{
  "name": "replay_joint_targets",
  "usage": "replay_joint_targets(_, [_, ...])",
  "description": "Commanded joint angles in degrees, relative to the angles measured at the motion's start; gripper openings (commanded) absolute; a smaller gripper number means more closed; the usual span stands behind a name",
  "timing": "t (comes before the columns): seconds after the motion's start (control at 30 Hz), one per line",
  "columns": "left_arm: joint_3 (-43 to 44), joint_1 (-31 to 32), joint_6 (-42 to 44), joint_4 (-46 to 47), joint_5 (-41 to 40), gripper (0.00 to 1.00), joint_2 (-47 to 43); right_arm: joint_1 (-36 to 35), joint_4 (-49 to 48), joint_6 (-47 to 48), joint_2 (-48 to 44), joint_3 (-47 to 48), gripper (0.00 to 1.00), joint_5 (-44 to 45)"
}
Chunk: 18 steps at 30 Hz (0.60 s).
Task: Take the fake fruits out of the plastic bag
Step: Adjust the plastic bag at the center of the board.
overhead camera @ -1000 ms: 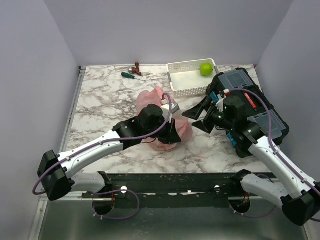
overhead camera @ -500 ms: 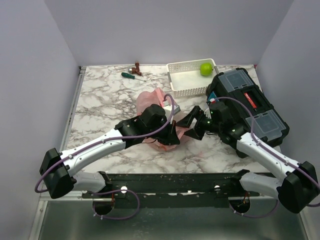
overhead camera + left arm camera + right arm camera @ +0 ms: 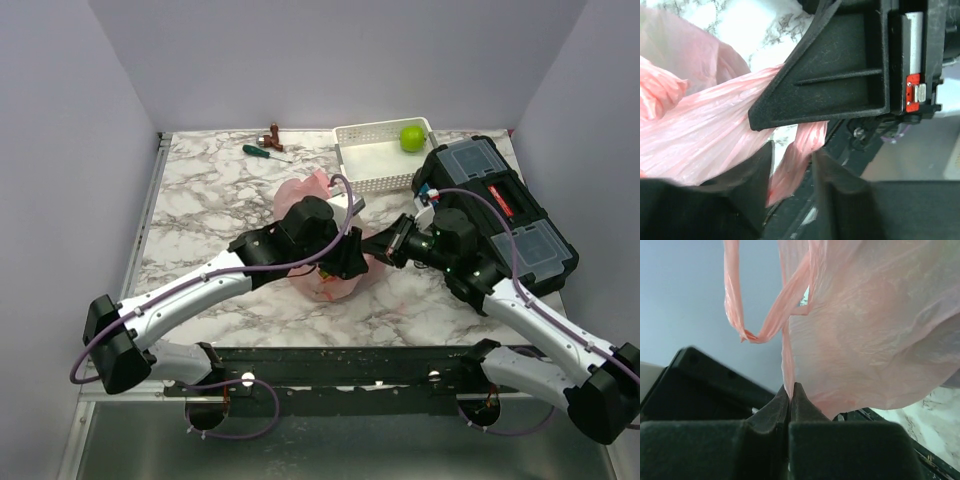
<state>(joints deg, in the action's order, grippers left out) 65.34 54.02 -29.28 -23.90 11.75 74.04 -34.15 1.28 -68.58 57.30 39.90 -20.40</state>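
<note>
The right arm has swung left from beside the toolbox (image 3: 475, 160), and its claw (image 3: 388, 247), spread wide a second ago, now meets the bag (image 3: 300, 192). In the right wrist view its fingers are pressed together on a thin pink fold of the bag. The left claw (image 3: 345, 265) sits on the bag's right side, close to the right claw. In the left wrist view its fingers (image 3: 755, 185) stand narrowly apart with a pink strip running through the gap. Whether they pinch it I cannot tell.

There is one pink bag, near the middle of the table (image 3: 200, 200) and well apart from every edge. One green apple (image 3: 411, 137) lies in the far right corner of the one white basket (image 3: 375, 158). Something yellow-green and red inside the bag shows in part. One screwdriver (image 3: 264, 151) lies at the far edge.

Open marble stretches left of the bag. The basket stands just beyond it, and the toolbox lines the right edge.
</note>
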Motion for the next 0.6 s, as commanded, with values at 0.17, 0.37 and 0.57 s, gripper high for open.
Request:
replay_joint_targets(0.17, [6.1,-2.3,1.3,-9.3,-1.3,0.84,-8.5,-0.4,1.0,3.5,1.6,4.1,0.01,1.9])
replay_joint_targets(0.37, [15.0,-13.8,5.4,-20.6,0.7,0.9,-8.1,-0.4,0.0,5.4,0.4,3.6,0.01,1.3])
replay_joint_targets(0.57, [24.9,-18.1,8.1,-24.0,-4.2,0.86,-0.2,-0.4,0.4,5.9,0.4,4.0,0.01,0.5])
